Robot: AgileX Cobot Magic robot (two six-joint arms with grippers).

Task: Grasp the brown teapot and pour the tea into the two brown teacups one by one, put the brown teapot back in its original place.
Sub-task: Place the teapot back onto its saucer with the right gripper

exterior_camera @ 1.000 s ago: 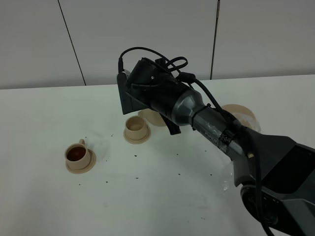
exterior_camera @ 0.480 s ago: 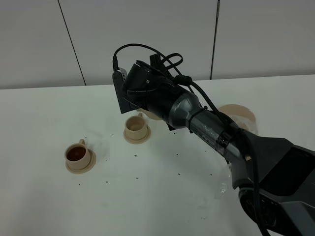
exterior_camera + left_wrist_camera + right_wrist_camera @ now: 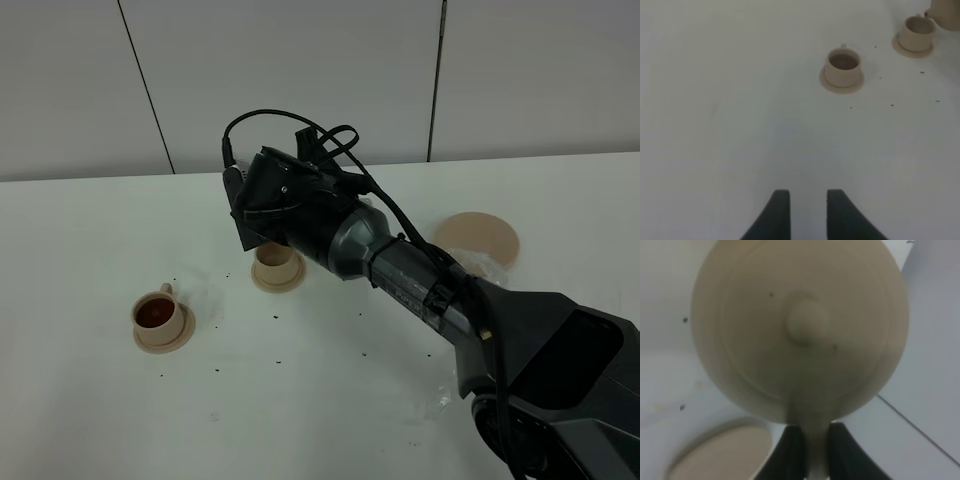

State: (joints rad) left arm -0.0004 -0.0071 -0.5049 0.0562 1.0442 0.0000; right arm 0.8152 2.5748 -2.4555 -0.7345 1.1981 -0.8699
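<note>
A squat round light tan clay teapot (image 3: 800, 340) with a knobbed lid is held clear of the white table (image 3: 90, 420) by the right gripper (image 3: 811, 442). The gripper's two dark fingers (image 3: 790, 452) are pinched on the teapot's loop handle (image 3: 812, 427). In the right wrist view the lid and its knob (image 3: 806, 322) are faced towards the camera.

In the high view the teapot is hidden behind the wrist of the right arm (image 3: 400, 270), which is stretched across the middle. The wrist is held just above a small cylindrical light tan clay teacup (image 3: 277, 268) set on a matching round saucer. No tea is seen in this teacup.

A second matching teacup (image 3: 160, 318) is set on its own saucer further left, well apart from the first, and dark tea is seen in it. A wider flat round tan clay saucer (image 3: 478, 240) is seen on the right of the table, beyond the arm. Small dark specks (image 3: 277, 317) are scattered over the table around the teacups.

The left gripper (image 3: 808, 195) is held over bare table, its fingers parted by a narrow gap with nothing between them. In the left wrist view both teacups are seen, with an edge of the teapot (image 3: 946, 7) close beside the farther one.
</note>
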